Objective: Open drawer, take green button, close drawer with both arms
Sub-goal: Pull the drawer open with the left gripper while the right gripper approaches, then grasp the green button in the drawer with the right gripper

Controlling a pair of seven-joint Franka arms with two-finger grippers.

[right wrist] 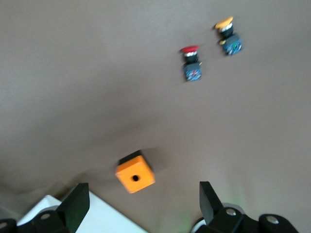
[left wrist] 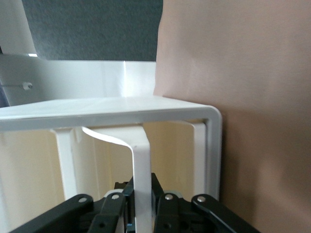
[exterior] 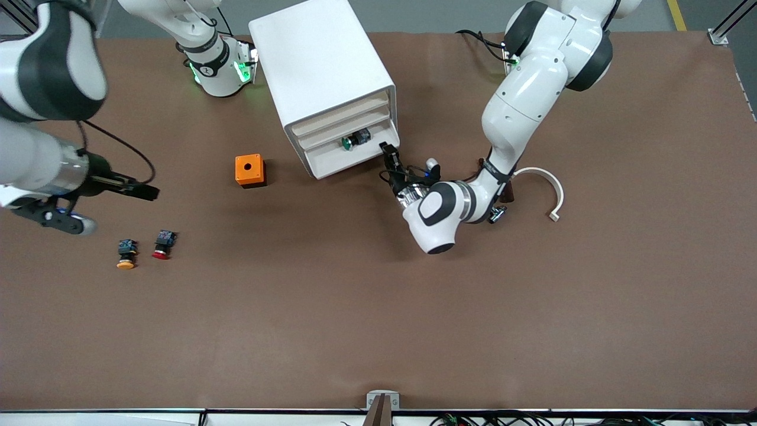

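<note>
The white cabinet [exterior: 322, 65] stands at the middle of the table's robot end. A drawer above its lowest one [exterior: 340, 163] is pulled partly out. The green-capped button [exterior: 353, 140] lies inside it, cap toward the right arm's end. My left gripper [exterior: 388, 152] is at the drawer's front corner toward the left arm's end. In the left wrist view it [left wrist: 142, 196] is shut on the drawer's thin white handle [left wrist: 142, 160]. My right gripper [exterior: 148, 191] is open and empty above the table toward the right arm's end; its wrist view [right wrist: 142, 206] looks down on an orange box and two buttons.
An orange box [exterior: 250, 170] with a hole on top sits beside the cabinet toward the right arm's end [right wrist: 135, 172]. A red-capped button [exterior: 162, 244] and a yellow-orange-capped one [exterior: 126, 254] lie near the right gripper. A white curved strip [exterior: 547, 186] lies by the left arm.
</note>
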